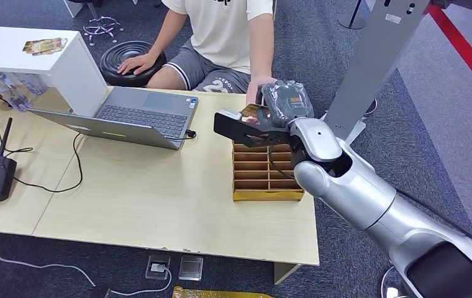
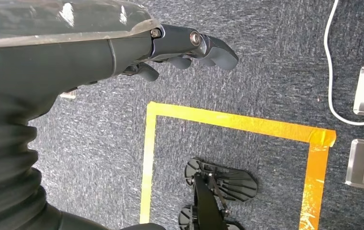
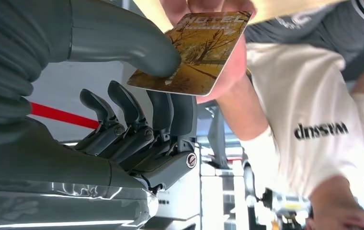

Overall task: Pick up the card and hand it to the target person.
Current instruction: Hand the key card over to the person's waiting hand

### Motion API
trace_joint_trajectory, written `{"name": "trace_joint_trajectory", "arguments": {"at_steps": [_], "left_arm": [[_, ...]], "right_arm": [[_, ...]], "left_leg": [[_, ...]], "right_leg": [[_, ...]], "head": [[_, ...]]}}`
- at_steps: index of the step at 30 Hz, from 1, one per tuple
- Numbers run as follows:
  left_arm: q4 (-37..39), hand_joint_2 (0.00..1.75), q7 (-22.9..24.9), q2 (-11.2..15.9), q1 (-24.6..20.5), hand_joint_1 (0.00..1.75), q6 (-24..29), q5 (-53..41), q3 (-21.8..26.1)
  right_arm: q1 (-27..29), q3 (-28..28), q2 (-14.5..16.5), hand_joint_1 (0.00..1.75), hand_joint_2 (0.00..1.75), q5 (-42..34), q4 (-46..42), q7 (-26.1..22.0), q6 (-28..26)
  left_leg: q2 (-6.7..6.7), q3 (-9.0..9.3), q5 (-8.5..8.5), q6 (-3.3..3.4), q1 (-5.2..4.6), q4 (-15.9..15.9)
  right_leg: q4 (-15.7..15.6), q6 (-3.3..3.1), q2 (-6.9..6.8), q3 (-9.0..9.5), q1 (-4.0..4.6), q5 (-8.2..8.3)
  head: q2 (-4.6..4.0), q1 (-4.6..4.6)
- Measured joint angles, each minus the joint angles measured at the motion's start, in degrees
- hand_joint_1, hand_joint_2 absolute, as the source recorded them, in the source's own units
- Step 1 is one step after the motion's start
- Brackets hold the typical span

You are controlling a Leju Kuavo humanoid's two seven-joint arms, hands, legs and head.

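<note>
Right hand [image 1: 281, 105] was raised over the far end of the slotted card box [image 1: 264, 180], pinching the card [image 3: 194, 52] between thumb and fingers. Person's hand [image 3: 218, 48] touched the card's far side. Left hand [image 2: 180, 48] hung over the carpet, fingers loosely curled, holding nothing.

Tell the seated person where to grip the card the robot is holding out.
Take the card by its free end, the one away from the right hand. The thumb and a finger pinch one corner, and the person's hand already lies against that free end, so pinch there, thumb over face.
</note>
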Motion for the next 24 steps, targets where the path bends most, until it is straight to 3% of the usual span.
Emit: {"name": "trace_joint_trajectory", "arguments": {"at_steps": [10, 14, 15, 19, 24], "left_arm": [[0.0, 1.75, 0.5, -0.3, -0.9, 0.0, 0.1, -1.0, -0.1], [0.0, 1.75, 0.6, -0.4, -1.1, 0.0, 0.0, -1.4, -0.3], [0.0, 1.75, 0.7, -0.5, -1.1, 0.0, 0.0, -1.6, -0.4], [0.0, 0.0, 0.7, -0.5, -1.1, 0.0, 0.2, -1.9, -0.8], [0.0, 0.0, 0.7, -0.5, -0.9, 0.0, 1.5, -1.0, -0.9]], "right_arm": [[5.4, -3.8, -0.2, 1.57, 1.75, 9.7, -2.5, -8.2, -13.3], [7.5, -5.0, -0.2, 0.0, 1.75, 10.2, -2.3, -10.7, -17.0], [8.0, -5.2, -0.2, 0.0, 1.75, 9.9, -2.1, -11.4, -17.7], [10.0, -6.4, -0.2, 0.0, 1.75, 4.0, -1.7, -15.3, -19.7], [13.7, -9.0, 0.4, 0.0, 1.75, -14.9, -1.4, -25.6, -23.5]], "left_leg": [[-0.01, -0.01, 0.0, 0.0, 0.0, 0.0], [-0.01, -0.02, 0.0, 0.0, 0.0, 0.0], [-0.01, -0.02, 0.0, 0.0, 0.0, 0.0], [-0.01, -0.02, 0.0, 0.0, 0.0, 0.0], [-0.02, -0.03, 0.0, 0.0, 0.0, 0.0]], "right_leg": [[0.0, 0.0, -0.01, 0.02, 0.0, 0.0], [0.0, 0.0, -0.01, 0.01, 0.0, 0.0], [0.0, 0.0, -0.01, 0.01, 0.0, 0.0], [0.0, 0.0, -0.01, 0.01, 0.0, 0.0], [0.0, 0.0, -0.02, 0.01, 0.0, 0.0]], "head": [[0.0, 0.05], [0.0, 0.05], [0.0, 0.04], [0.0, 0.01], [0.0, 0.0]]}}
